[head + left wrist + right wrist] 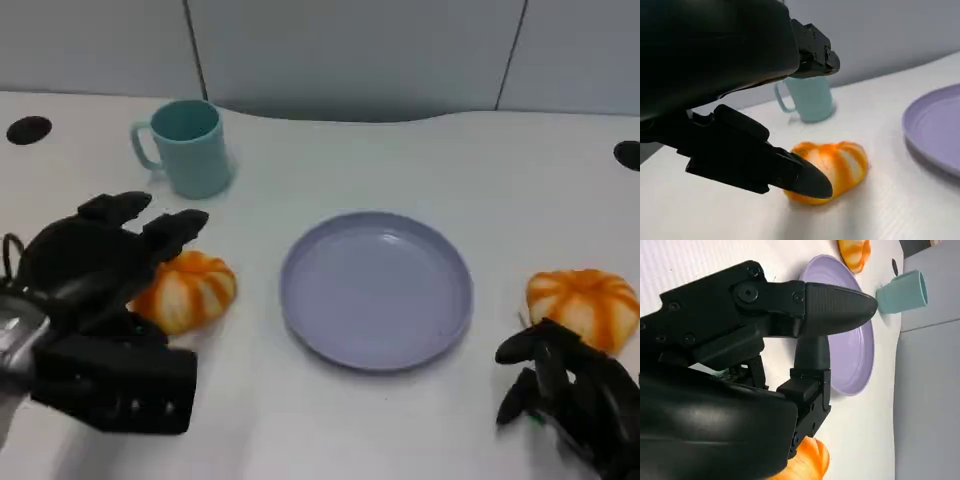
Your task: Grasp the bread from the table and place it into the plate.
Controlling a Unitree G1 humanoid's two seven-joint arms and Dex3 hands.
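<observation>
Right now two orange breads lie on the white worktop [480, 180], one on each side of the one purple plate [376, 288]. One blue cup [188, 148] stands behind the left bread [188, 290], apart from it. That makes two breads, one plate and one cup.

The left hand [95, 265] is over the left bread. Its fingers [172, 232] are spread, with one above the bread's top and one low at its near side. In the left wrist view a finger tip [807, 180] lies right at the front of the bread [837, 167], but I cannot tell if it is touching. The bread rests on the worktop, just beside the plate [935, 130] and not in it. The cup [807, 97] shows behind it there.

The right bread [585, 305] lies near the plate's other side, also on the worktop. The right hand [570, 385] is just in front of it, low at the near edge. Its fingers [530, 345] are a little curled and apart, and they hold nothing. In the right wrist view one finger [835, 307] points over the plate [860, 350] toward the cup [902, 290], and the right bread [807, 465] is close by the palm.
</observation>
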